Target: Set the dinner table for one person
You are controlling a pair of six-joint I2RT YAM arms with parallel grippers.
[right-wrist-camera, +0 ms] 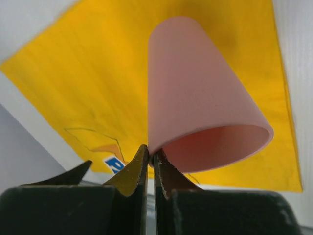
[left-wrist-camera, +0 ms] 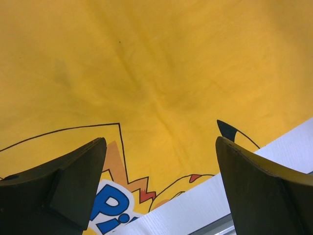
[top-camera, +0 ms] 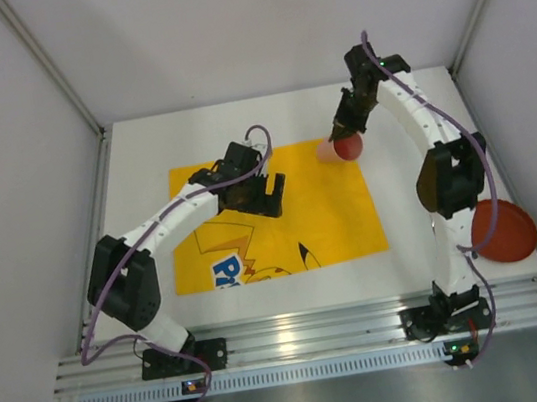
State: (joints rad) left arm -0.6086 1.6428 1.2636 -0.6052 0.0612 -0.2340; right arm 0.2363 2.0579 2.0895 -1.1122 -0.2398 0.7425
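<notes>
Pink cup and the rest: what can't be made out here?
- Top view: right gripper covers part of the pink cup; lifted or resting, unclear.
- Top view: right arm crosses the left rim of the red plate.
- Top view: left arm covers part of the yellow mat.

1. We see white links and black joint housings on the left arm (top-camera: 165, 221) and right arm (top-camera: 426, 122).
2. We see a purple cable (top-camera: 256, 127) trailing along each.
3. We note black bases (top-camera: 181, 359).
4. We find dark, tapering fingers (left-wrist-camera: 73, 186) on the left gripper (left-wrist-camera: 159, 191) and right gripper (right-wrist-camera: 151, 151).
</notes>
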